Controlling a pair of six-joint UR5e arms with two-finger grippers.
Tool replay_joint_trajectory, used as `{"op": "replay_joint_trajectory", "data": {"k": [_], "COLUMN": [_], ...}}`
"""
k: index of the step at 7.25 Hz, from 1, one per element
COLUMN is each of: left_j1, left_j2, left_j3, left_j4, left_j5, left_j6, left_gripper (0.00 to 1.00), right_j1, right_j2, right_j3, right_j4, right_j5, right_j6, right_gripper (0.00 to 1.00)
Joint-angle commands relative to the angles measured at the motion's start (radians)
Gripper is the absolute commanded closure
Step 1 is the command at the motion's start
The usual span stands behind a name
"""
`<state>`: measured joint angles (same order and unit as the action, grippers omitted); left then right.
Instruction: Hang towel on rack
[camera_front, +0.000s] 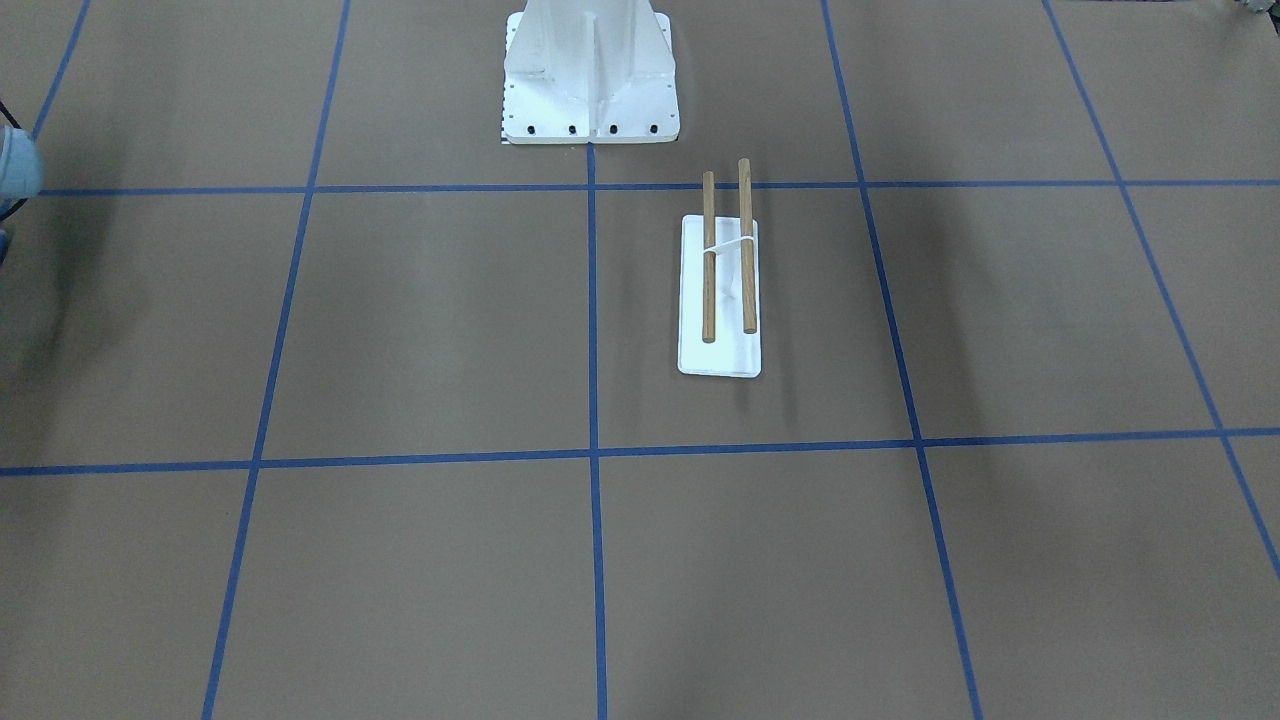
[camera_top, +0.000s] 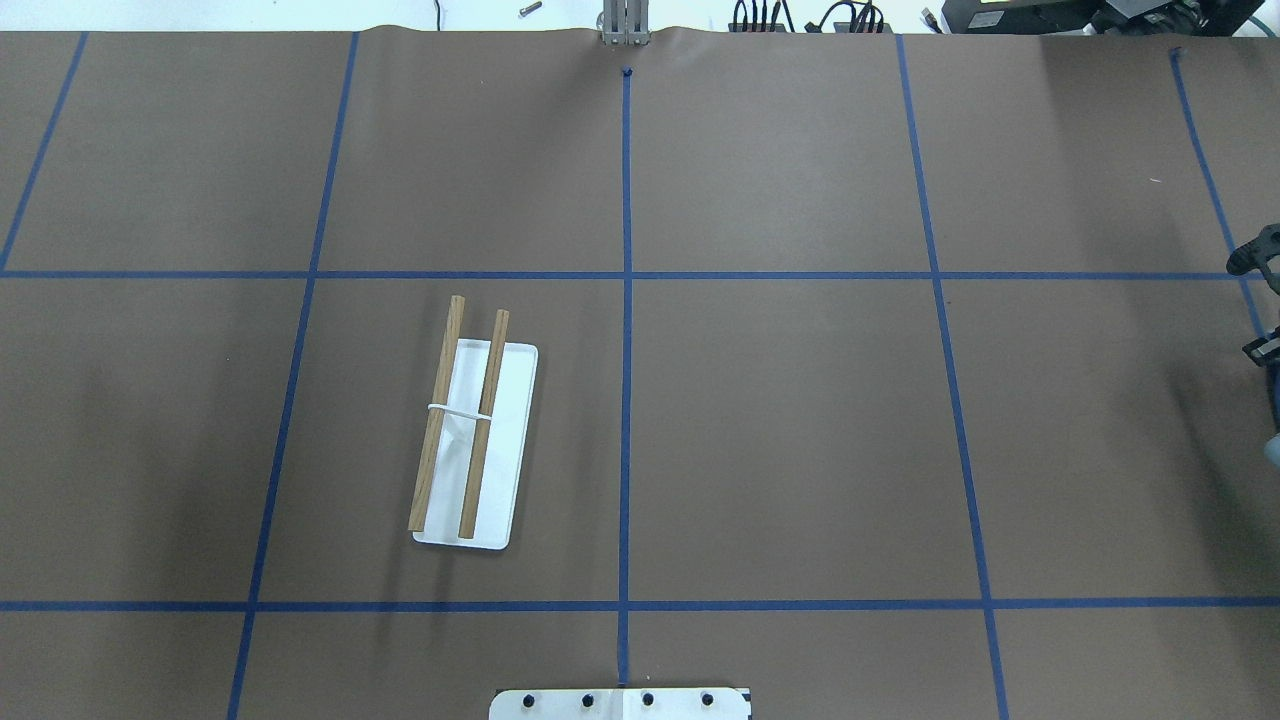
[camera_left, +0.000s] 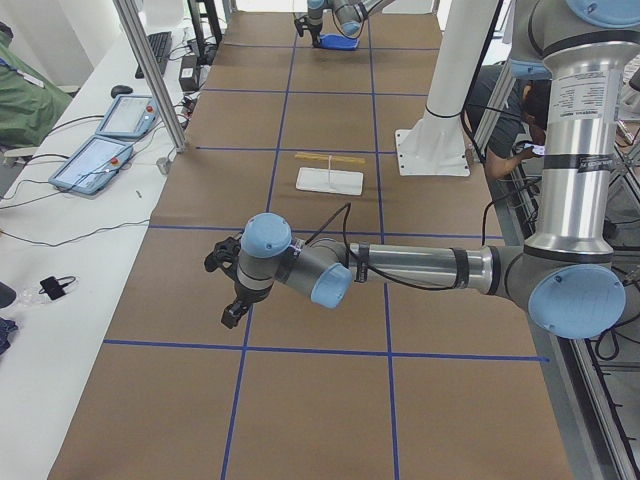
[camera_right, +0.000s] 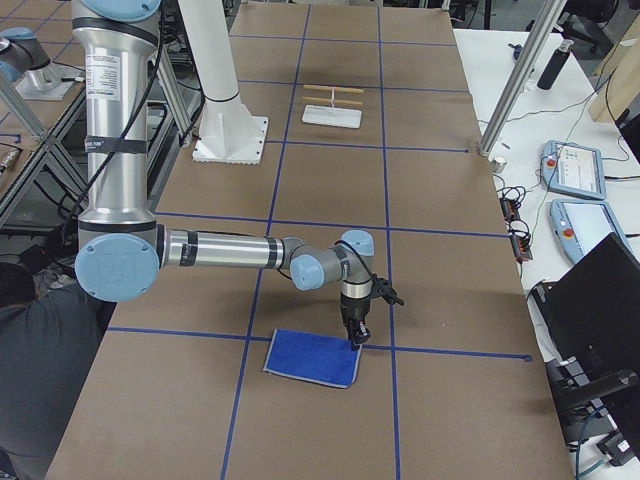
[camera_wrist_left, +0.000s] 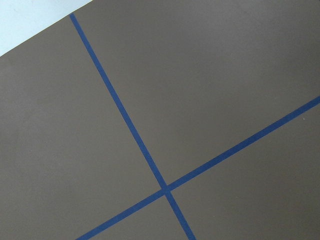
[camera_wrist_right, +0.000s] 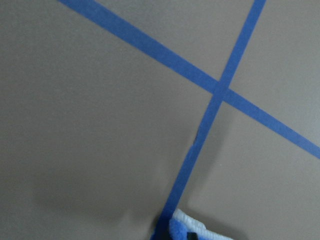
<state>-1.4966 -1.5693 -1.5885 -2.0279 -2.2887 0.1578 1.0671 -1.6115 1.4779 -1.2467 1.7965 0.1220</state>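
Note:
The rack (camera_front: 720, 290) stands on the table with two brown rods over a white base; it also shows in the overhead view (camera_top: 475, 440) and both side views (camera_left: 330, 175) (camera_right: 332, 105). The blue towel (camera_right: 313, 357) lies flat at the table's right end, far from the rack. Its pale-edged corner shows at the bottom of the right wrist view (camera_wrist_right: 187, 229). My right gripper (camera_right: 352, 335) points down at the towel's corner; I cannot tell whether it is open or shut. My left gripper (camera_left: 228, 290) hangs above bare table at the left end; it is open.
The white bolted robot pedestal (camera_front: 590, 75) stands behind the rack. Blue tape lines (camera_top: 626, 400) grid the brown table. Tablets and cables (camera_left: 100, 150) lie on the white bench beyond the table's far edge. A person (camera_left: 525, 110) sits behind the robot.

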Motion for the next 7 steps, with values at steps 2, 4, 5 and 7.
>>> {"op": "replay_joint_trajectory", "data": {"k": [2,4,5,7], "left_j1": [0.007,0.007,0.007,0.007], "left_j2": [0.0,0.002,0.002,0.0], "left_j3": [0.002,0.002,0.002,-0.001], "left_j4": [-0.001,-0.018,-0.018,-0.056], "left_j5": [0.002,0.002,0.002,0.0], "left_j6": [0.0,-0.001,-0.001,-0.039], "left_gripper": [0.01,0.01,0.01,0.01], "right_j1": [0.022,0.077,0.112,0.166], "right_j2": [0.004,0.004,0.014,0.019], "right_j3": [0.019,0.071,0.087,0.183], "right_j4": [0.001,-0.013,-0.013,-0.013], "right_j5": [0.012,0.05,0.108,0.216], "right_j6": [-0.012,-0.012,-0.012,-0.01], "right_gripper": [1.0,1.0,1.0,1.0]}}
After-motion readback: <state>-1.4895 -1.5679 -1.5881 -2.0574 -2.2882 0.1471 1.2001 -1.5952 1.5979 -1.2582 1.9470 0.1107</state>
